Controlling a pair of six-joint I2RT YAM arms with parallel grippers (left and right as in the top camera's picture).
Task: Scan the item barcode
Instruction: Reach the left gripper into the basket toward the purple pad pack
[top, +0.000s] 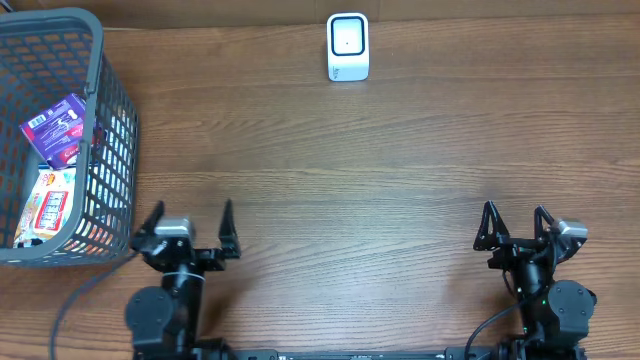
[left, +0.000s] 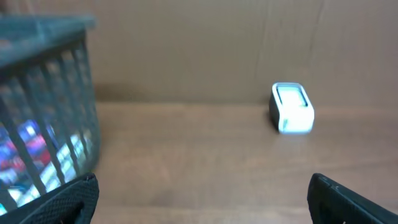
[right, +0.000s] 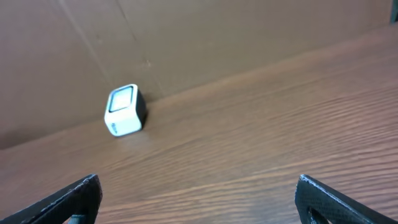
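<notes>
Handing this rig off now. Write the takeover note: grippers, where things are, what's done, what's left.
Left gripper: open, empty, at the near edge beside the basket.
Right gripper: open, empty, near edge on the right.
Scanner: upright at the far edge, middle.
Purple package and red-and-white package: in the basket.
Done: nothing; no item is out of the basket.
Left: pick an item, present its barcode to the scanner.
</notes>
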